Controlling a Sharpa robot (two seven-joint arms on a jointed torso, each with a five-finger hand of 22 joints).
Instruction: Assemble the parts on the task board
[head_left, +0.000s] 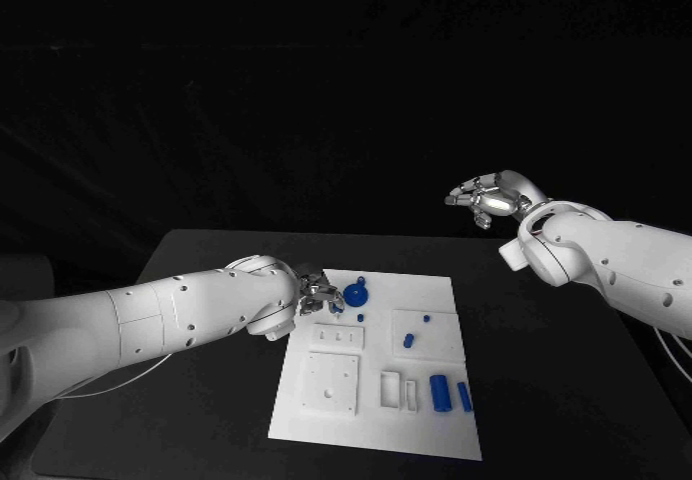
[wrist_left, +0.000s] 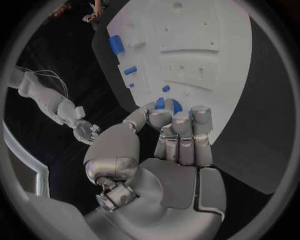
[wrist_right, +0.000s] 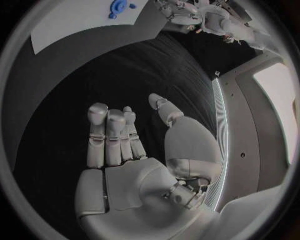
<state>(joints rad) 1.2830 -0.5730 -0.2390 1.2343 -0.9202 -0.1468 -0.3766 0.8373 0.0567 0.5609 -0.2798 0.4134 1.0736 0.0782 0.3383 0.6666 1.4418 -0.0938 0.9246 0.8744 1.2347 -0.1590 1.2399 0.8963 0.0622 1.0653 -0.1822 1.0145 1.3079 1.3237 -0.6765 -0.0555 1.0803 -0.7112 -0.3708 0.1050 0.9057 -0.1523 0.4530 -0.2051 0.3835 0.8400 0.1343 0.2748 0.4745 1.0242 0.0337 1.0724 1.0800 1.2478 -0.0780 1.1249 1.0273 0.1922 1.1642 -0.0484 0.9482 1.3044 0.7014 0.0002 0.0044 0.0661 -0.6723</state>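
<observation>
- The left hand (head_left: 317, 296) is hovering over the far-left corner of the task board (head_left: 433, 420), reaching in from the left. In the left wrist view its fingers (wrist_left: 181, 131) are curling inward around a blue part (wrist_left: 167, 105); whether that part is actually being gripped or merely lying just beyond the fingertips — I cannot tell.
- The round blue part (head_left: 358, 295) is sitting on the board's far-left area, just beside the left hand.
- The task board is lying in the middle of the black table (head_left: 202, 250), with pale raised blocks occupying its left half.
- Two small blue parts (head_left: 408, 340) are resting near the board's centre, one slightly farther than the other.
- Two blue cylinders (head_left: 438, 393) are lying side by side near the board's near-right area, apart from each other.
- The right hand (head_left: 490, 197) is hanging raised at the far right, well apart from the board — fingers partly curled, spread a little and holding nothing, as the right wrist view (wrist_right: 125, 145) confirms.
</observation>
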